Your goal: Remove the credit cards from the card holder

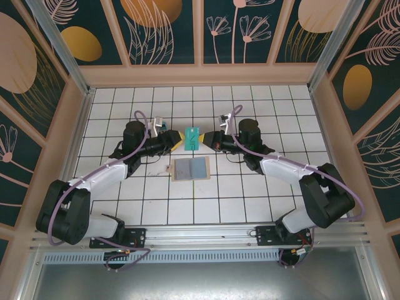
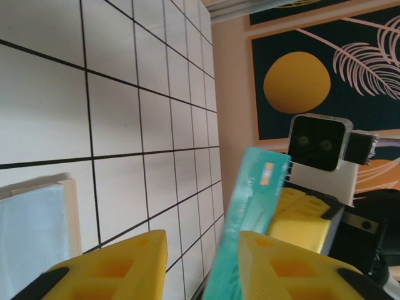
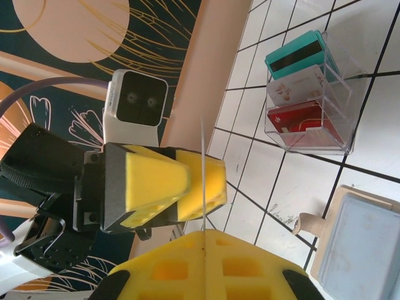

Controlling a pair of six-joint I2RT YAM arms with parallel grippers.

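Observation:
A teal-green credit card (image 1: 192, 135) hangs in the air between both arms above mid-table. My right gripper (image 1: 209, 139) is shut on it; the right wrist view shows the card edge-on (image 3: 202, 175), rising from the closed pads of that gripper (image 3: 203, 234). My left gripper (image 1: 175, 139) faces it, open, and the card (image 2: 256, 194) leans by the right pad with a wide gap in the gripper (image 2: 200, 250). The tan card holder (image 1: 189, 169) lies open on the tiles just nearer, blue-grey panel up (image 3: 365, 244). A red card (image 3: 299, 122) stands in a clear box.
The clear plastic box (image 3: 340, 94) on the tiles also holds a teal card with a black stripe (image 3: 295, 56) and a white card (image 3: 294, 87). Wooden walls ring the white tiled table (image 1: 250, 187). The corner of the card holder (image 2: 37, 225) shows below the left fingers.

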